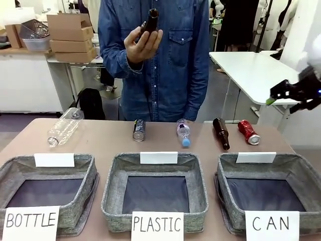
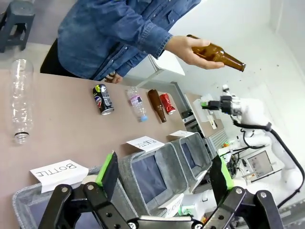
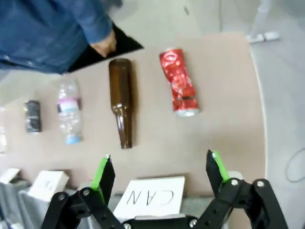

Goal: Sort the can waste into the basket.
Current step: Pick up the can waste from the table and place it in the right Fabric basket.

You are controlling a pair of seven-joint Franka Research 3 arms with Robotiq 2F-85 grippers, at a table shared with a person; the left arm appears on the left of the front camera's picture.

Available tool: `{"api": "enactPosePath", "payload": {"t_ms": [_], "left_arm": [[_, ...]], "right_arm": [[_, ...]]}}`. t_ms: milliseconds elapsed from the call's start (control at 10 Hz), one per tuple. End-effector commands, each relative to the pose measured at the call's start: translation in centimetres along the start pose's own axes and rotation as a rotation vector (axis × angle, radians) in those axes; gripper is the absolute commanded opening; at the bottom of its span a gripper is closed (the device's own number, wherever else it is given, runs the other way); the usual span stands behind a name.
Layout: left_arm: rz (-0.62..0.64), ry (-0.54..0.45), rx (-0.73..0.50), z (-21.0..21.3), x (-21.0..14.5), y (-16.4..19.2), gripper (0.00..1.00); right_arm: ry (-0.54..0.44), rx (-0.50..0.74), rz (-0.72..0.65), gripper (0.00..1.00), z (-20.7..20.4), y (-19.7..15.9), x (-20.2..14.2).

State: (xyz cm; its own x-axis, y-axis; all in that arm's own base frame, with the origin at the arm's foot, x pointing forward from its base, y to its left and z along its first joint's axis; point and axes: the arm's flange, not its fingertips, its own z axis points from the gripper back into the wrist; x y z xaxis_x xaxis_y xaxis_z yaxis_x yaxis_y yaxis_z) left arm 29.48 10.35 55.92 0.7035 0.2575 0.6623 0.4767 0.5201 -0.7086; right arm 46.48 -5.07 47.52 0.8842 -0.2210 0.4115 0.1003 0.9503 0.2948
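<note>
The crushed red metal can (image 3: 179,82) lies on the counter (image 1: 100,143) just beyond the grey woven basket signed "CAN" (image 1: 300,163). Both the left jaws and the right jaws stand open, empty. The right jaws should descend straight, closing across its waist.

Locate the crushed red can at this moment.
In the front view the crushed red can lies at the right, beside the brown bottle, just beyond the CAN basket.

Crushed red metal can (image 1: 249,132), silver end, beyond square grey woven-fabric CAN basket (image 1: 296,168). Basket bottom dark, sign white, lettering black. Dark cylindrical metal can (image 1: 139,129): silver ends, round red-white-blue logo. Brown glass bottle (image 1: 221,133). Small clear plastic bottle (image 1: 183,133): blue cap, pink label.
</note>
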Motion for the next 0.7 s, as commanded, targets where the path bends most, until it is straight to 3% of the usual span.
{"api": "enactPosePath", "payload": {"t_ms": [0, 300, 600], "left_arm": [[-0.022, -0.019, -0.024, -0.2, 0.2, 0.0, 1.0], [-0.022, -0.019, -0.024, -0.2, 0.2, 0.0, 1.0], [-0.022, -0.019, -0.024, -0.2, 0.2, 0.0, 1.0]], "right_arm": [[0.063, -0.111, 0.078, 1.0, -5.1, 0.8, 5.3], [0.187, -0.271, 0.138, 1.0, -14.1, 1.6, 7.6], [0.265, -0.305, 0.157, 1.0, -20.4, 0.4, 7.6]]}}
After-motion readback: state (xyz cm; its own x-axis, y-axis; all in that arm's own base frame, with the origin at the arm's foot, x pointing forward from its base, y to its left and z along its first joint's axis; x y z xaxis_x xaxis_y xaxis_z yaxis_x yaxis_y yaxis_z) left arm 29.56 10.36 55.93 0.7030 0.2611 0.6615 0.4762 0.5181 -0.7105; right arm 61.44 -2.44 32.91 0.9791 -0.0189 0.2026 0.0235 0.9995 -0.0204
